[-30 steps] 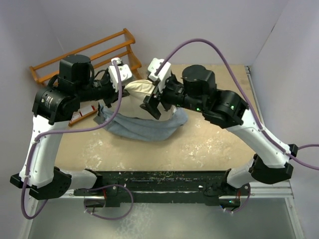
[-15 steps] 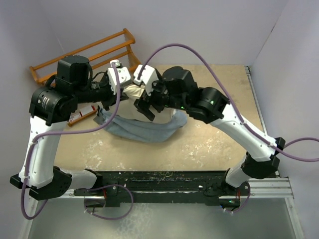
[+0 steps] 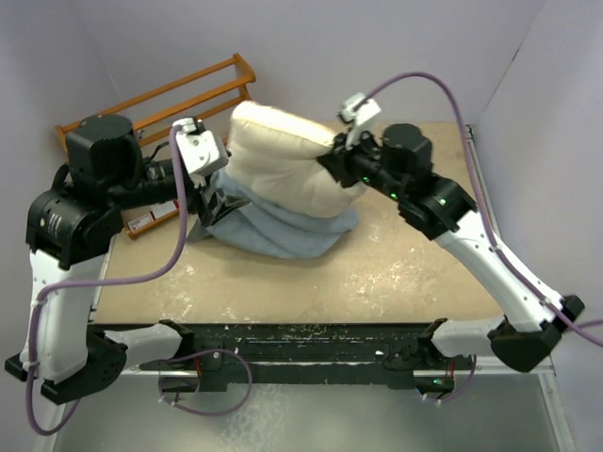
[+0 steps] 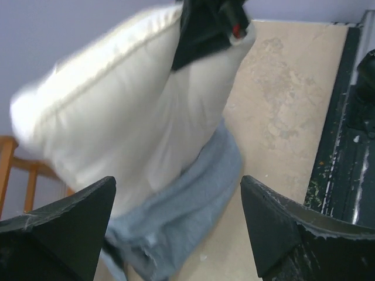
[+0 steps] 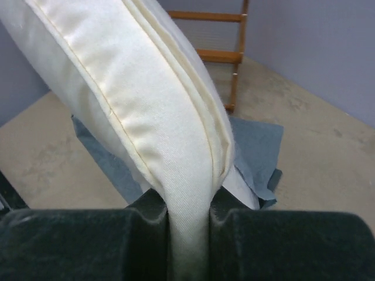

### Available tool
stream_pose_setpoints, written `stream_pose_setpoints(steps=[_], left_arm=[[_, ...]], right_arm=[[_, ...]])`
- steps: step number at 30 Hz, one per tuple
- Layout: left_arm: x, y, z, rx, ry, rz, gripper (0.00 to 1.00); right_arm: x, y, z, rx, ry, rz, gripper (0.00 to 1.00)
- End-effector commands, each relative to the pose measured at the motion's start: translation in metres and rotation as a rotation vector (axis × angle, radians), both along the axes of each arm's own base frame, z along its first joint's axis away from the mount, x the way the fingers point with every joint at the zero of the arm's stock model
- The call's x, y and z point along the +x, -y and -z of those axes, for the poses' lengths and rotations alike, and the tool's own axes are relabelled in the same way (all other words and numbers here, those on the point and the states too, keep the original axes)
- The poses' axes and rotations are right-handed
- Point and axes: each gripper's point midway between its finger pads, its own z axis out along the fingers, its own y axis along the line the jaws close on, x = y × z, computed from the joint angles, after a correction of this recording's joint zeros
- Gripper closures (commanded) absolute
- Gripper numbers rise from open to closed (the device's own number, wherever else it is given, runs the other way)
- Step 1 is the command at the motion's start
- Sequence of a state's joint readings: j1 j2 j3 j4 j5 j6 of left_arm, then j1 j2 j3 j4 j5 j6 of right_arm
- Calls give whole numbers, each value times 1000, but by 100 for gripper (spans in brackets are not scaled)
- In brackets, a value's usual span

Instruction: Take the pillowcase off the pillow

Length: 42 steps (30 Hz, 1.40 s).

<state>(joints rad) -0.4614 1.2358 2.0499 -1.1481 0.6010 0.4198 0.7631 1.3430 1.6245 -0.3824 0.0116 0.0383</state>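
Observation:
The cream pillow (image 3: 283, 160) hangs tilted above the table, its lower end still resting in the pillowcase (image 3: 273, 234). My right gripper (image 3: 341, 158) is shut on the pillow's (image 5: 146, 99) seamed edge, which is pinched between its jaws (image 5: 188, 234). The blue-grey pillowcase (image 5: 258, 146) lies crumpled on the table under the pillow. My left gripper (image 3: 211, 201) stands open beside the pillowcase's left end. In the left wrist view its fingers (image 4: 61, 225) are wide apart with nothing between them, and the pillowcase (image 4: 184, 213) and the pillow (image 4: 129, 117) lie beyond.
A wooden rack (image 3: 155, 102) leans at the back left wall, with a small red and white item (image 3: 141, 222) below it. Grey walls close in the table (image 3: 396, 273) at the back and sides. The dark rail (image 3: 301, 344) runs along the near edge.
My right gripper has shut on the pillow's edge. My left gripper has opened, let go and risen a little.

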Motion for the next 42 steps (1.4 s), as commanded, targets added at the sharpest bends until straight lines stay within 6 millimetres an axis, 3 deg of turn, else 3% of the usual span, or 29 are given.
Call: stream_pose_setpoints(steps=[1, 5, 9, 12, 17, 21, 28, 32, 34, 35, 37, 42], left_arm=[[31, -28, 24, 68, 47, -223, 9], [44, -49, 91, 199, -8, -310, 8], [51, -61, 126, 204, -31, -328, 8], [67, -67, 131, 179, -13, -354, 9], [85, -56, 127, 159, 29, -299, 13], [107, -58, 140, 201, 42, -310, 17], [85, -58, 195, 257, -109, -216, 26], [81, -66, 211, 259, -104, -255, 40], [80, -67, 216, 254, -111, -268, 60], [82, -70, 217, 255, -111, -287, 75], [88, -76, 219, 260, -98, -335, 91], [96, -94, 238, 302, -88, -428, 95]], right_arm=[[-3, 55, -92, 377, 172, 120, 100], [-9, 72, -85, 404, 153, 117, 100], [-16, 78, -83, 419, 154, 93, 100], [-30, 67, -85, 417, 157, -11, 100], [-61, 51, -100, 400, 196, -207, 100], [-82, 47, -109, 388, 204, -306, 100], [-84, 55, -126, 423, 234, -271, 100], [-90, 55, -136, 450, 254, -285, 100], [-91, 57, -140, 458, 264, -283, 100], [-91, 58, -142, 461, 268, -277, 100], [-89, 62, -147, 470, 280, -250, 100], [-87, 89, -174, 530, 371, -110, 100]])
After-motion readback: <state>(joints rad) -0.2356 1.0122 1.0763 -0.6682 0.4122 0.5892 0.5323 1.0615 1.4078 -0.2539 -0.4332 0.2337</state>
